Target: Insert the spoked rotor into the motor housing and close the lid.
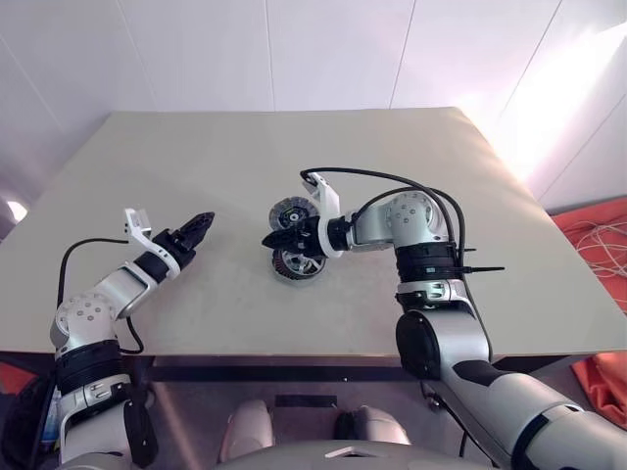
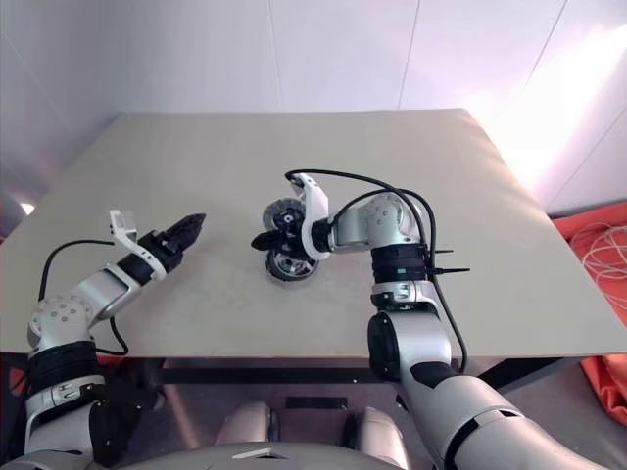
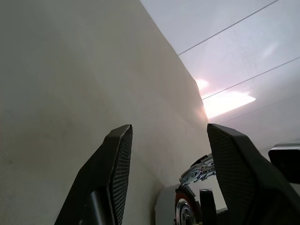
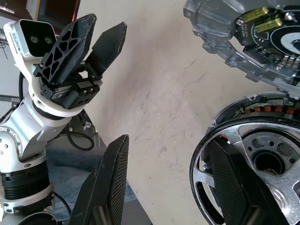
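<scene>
It looks like a lab or test room: a plain beige desk (image 1: 196, 166), bare white wall panels (image 1: 323, 49), loose white cables (image 1: 600, 245) on the floor.

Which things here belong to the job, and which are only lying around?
For the job:
- spoked rotor
- motor housing with lid
- right gripper, open, over the rotor
- left gripper, open, empty

Not for the job:
- table
- orange cloth and white cord on the floor

Beige table (image 1: 196, 166) bears motor housing (image 1: 291, 211), seemingly spoked rotor (image 1: 294, 262)
</scene>
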Robot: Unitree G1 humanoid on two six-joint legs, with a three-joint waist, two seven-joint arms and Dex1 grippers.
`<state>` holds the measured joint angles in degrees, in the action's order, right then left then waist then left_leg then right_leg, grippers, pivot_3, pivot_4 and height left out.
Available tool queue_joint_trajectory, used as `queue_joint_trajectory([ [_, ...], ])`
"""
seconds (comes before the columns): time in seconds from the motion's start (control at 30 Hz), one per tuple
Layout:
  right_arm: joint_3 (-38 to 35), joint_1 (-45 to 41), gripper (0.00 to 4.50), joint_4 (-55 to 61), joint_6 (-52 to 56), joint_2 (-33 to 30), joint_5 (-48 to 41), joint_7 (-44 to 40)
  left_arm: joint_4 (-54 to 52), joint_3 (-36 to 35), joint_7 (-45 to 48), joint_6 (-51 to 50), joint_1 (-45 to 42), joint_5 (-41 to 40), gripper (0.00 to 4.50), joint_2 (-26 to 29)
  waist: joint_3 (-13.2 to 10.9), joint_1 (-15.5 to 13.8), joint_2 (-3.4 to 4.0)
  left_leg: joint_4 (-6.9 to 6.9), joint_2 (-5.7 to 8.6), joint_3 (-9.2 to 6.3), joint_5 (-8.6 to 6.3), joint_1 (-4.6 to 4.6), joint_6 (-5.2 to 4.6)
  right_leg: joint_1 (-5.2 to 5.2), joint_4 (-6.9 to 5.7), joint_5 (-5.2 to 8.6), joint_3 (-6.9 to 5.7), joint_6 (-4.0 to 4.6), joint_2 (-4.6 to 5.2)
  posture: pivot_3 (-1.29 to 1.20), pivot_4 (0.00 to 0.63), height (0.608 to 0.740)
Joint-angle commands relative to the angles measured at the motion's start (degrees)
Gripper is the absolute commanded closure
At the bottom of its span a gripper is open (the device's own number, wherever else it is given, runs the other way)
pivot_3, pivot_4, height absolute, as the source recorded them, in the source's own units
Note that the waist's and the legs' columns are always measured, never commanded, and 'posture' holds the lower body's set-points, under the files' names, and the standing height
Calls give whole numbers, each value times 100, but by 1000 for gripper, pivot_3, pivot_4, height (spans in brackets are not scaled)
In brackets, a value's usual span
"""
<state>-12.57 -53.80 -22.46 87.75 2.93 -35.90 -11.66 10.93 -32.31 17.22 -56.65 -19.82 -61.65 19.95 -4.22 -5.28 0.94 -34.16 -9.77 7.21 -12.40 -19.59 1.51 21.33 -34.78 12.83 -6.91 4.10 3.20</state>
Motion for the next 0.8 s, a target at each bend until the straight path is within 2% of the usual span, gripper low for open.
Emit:
queue_joint_trajectory([
  [0.03, 112, -245, 1463, 13, -231, 190, -43, -220, -228, -106, -9, 71, 2, -126, 1813, 15, 0, 2, 0, 1, 0, 0, 1, 0, 1, 0, 0, 0, 0, 1, -1, 0, 0, 740],
  [0.3, 480, -234, 1463, 97, -405, 37, 137, -524, -251, -99, -15, 70, 24, -142, 1813, 21, 0, 1, 0, 3, -2, 0, 2, 4, 4, 0, 0, 0, 1, 2, -3, 0, 0, 740],
  [0.8, 214, -525, 1463, 200, -331, 60, 164, -453, -137, -4, 40, 69, -104, -89, 1813, 23, -1, -19, 0, 3, 0, -3, 2, -2, 4, 19, 1, -2, 1, 4, -4, 0, 0, 740],
])
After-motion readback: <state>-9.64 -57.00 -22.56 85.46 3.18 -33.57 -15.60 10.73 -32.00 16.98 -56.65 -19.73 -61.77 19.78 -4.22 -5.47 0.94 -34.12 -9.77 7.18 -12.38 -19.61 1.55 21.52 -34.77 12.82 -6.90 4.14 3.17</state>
